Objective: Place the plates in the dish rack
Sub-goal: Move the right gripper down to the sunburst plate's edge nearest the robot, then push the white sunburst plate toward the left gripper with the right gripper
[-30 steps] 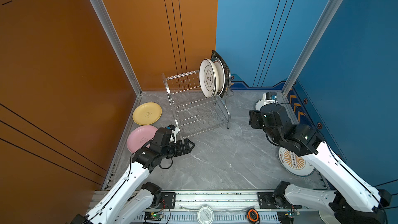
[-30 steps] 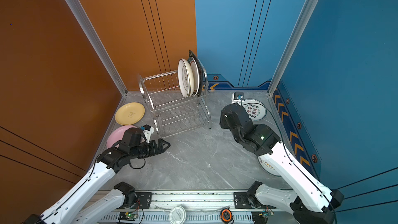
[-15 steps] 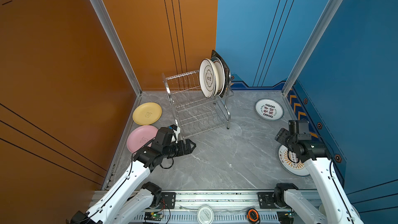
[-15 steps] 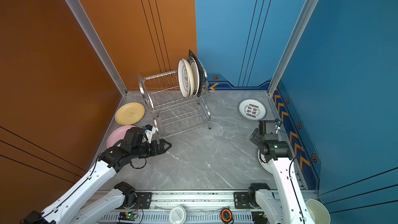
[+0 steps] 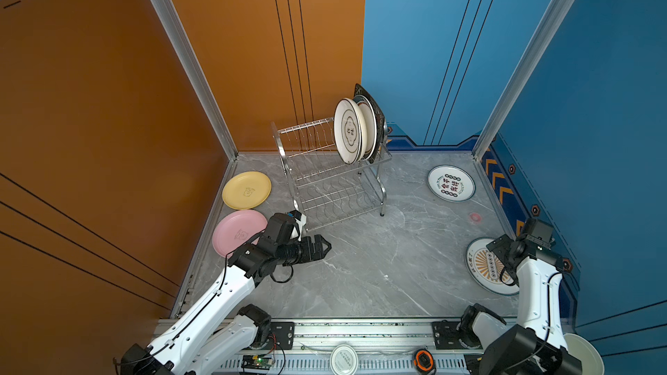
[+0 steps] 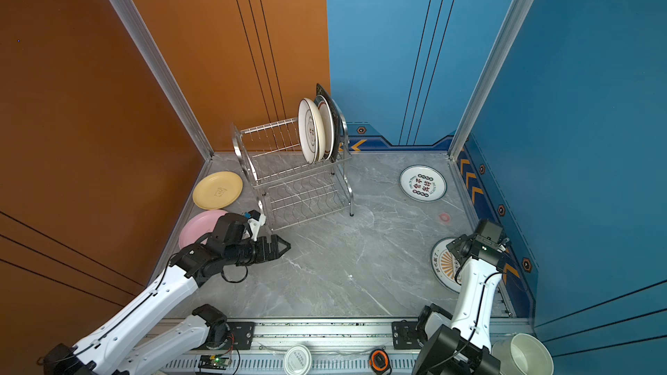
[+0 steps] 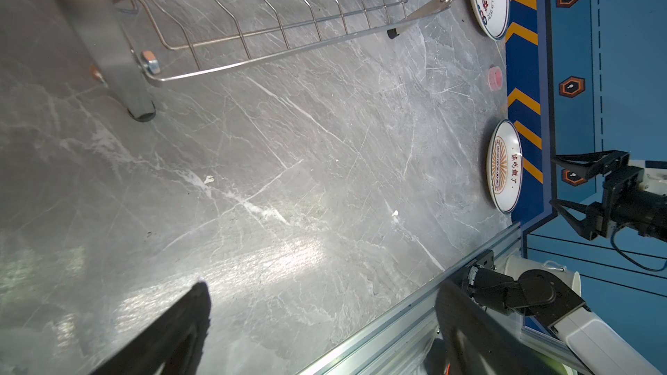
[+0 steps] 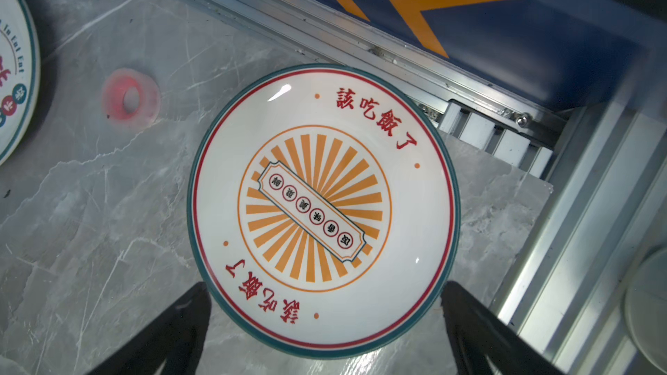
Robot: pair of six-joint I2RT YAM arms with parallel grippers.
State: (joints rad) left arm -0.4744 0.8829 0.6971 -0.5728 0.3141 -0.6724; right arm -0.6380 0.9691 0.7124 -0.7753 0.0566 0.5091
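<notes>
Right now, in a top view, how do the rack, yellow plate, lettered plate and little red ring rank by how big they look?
1. rack, clearly largest.
2. yellow plate and lettered plate: they look alike, so I won't rank them.
3. red ring, by far the smallest.

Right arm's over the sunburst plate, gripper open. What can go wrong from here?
1. Sunburst plate lies flat by the edge rail; the open right gripper may slip off its rim or shove it into the rail.
2. Racked plates crowd one end of the dish rack; another could knock them.
3. Left gripper sits near the rack's front leg and might nudge it.
</notes>
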